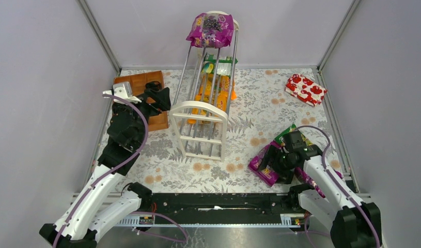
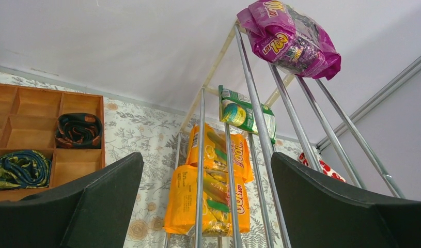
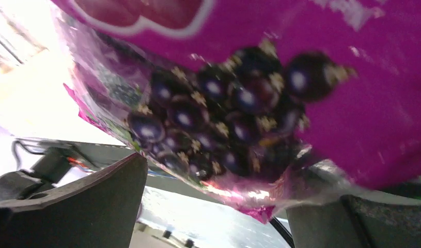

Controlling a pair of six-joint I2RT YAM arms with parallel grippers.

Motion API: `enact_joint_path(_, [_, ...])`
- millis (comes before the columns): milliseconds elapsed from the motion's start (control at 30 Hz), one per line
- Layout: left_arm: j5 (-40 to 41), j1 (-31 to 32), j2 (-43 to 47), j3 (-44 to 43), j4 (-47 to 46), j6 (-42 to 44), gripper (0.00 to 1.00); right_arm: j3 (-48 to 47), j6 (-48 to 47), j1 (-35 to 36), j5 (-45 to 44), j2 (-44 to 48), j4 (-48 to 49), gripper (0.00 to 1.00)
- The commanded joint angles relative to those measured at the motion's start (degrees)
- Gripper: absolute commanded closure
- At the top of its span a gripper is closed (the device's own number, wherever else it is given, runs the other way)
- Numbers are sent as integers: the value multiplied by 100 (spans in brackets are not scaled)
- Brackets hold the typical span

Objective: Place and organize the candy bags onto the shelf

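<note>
The cream-white shelf [image 1: 198, 110] stands mid-table. A purple candy bag [image 1: 211, 28] lies on its top tier, a green bag [image 1: 219, 64] on the tier below, and two orange bags [image 1: 214, 94] lower down. My left gripper [image 1: 157, 98] is open and empty, left of the shelf. In the left wrist view it [image 2: 205, 161] faces the silver rods [image 2: 254, 103] and orange bags [image 2: 218, 204]. My right gripper [image 1: 278, 159] is low over a purple bag [image 1: 264, 168] on the table. Its fingers [image 3: 94, 201] are spread wide, with that bag's [image 3: 260, 98] edge between them.
A brown wooden tray [image 1: 141, 82] lies behind the left gripper and holds dark rolled cloths [image 2: 79, 129]. A red packet [image 1: 305, 89] lies at the back right. A green bag [image 1: 287, 132] and another purple bag [image 1: 315, 184] lie by the right arm. Walls enclose the table.
</note>
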State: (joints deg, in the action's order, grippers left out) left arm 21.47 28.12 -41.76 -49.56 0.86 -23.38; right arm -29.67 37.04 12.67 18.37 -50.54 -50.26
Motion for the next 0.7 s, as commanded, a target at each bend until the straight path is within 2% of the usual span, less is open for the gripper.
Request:
enact_joint_path(0, [-95, -26, -6, -23, -95, 16, 1, 219, 903, 72, 725, -270, 2234, 0])
enact_joint_path(100, [-67, -26, -42, -11, -95, 25, 1, 527, 1978, 75, 739, -440, 4038, 0])
enact_joint_path(167, [-46, -26, -64, -16, -95, 26, 1, 789, 2693, 74, 639, -686, 5781, 0])
enact_joint_path(267, [-77, -28, -79, -21, -95, 26, 1, 617, 3058, 77, 383, -1507, 6824, 0])
enact_joint_path(433, [-71, -30, -53, -19, -95, 27, 1, 281, 4197, 140, 1397, -3297, 9530, 0])
enact_joint_path(467, [-70, -26, -60, -19, -95, 26, 1, 210, 4270, 174, 1531, -3497, 9765, 0])
enact_joint_path(533, [-90, -26, -52, -19, -95, 26, 1, 84, 4082, 192, 1667, -3614, 9641, 0])
enact_joint_path(667, [-107, -30, -54, -27, -95, 17, 1, -168, 2848, 198, 1750, -3188, 8080, 0])
